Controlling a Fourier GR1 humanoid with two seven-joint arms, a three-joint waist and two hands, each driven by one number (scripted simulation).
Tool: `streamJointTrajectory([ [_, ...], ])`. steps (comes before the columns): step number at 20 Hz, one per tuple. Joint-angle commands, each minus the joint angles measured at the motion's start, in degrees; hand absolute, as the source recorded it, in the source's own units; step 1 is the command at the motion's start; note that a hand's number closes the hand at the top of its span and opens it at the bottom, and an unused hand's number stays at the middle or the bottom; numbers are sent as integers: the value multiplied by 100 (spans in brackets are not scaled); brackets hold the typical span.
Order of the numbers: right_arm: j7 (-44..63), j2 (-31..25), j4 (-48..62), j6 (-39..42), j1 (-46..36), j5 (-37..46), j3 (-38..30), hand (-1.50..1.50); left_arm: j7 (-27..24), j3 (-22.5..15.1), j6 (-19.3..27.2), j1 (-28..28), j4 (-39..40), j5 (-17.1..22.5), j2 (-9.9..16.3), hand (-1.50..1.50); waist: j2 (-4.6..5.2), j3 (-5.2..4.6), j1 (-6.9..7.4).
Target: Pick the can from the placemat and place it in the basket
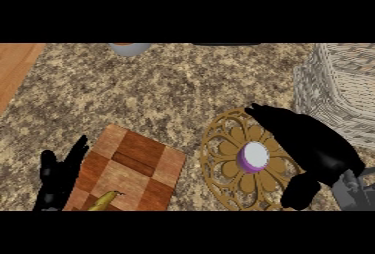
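At the near edge of the worktop [168,84], toward its left, the left hand [58,178] rests with its fingers straight and pointing up, holding nothing. Its fingers lie just beside the left edge of a checkered wooden cutting board [135,171], which sits tilted on the speckled stone surface. On the board's near end a yellowish item [104,201], perhaps a banana, shows only in part at the view's lower edge; what it is cannot be told for sure.

To the right of the board, close to it, lies the round golden placemat [230,149] with an openwork flower pattern. The can [254,157] stands upright near the placemat's middle, seen from above as a pale lid with a purple rim.

The right hand [311,149] is over the right part of the placemat, spread wide: its fingers reach along the far right side of the can and its thumb hangs at the near right side, the can in the gap between them. Whether any part of the hand touches the can cannot be told; it is not closed round it.

Farther off, at the worktop's right edge, stands the white wicker basket [337,94], just beyond the placemat. At the far edge, a grey bowl [130,47] shows in part.
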Motion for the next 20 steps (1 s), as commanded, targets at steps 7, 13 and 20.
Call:
streamJointTrajectory([
  [7,-660,532,549,1,359,1014,-46,-150,25,34,-386,194,331,27,-185,0,39,-67,1],
  [13,-1013,936,929,-152,514,1518,14,-150,194,78,-366,303,24,-70,-211,0,36,-65,13],
  [20,-903,912,1095,366,679,1798,144,-150,80,138,-318,28,355,-225,-424,0,37,-68,-25],
])
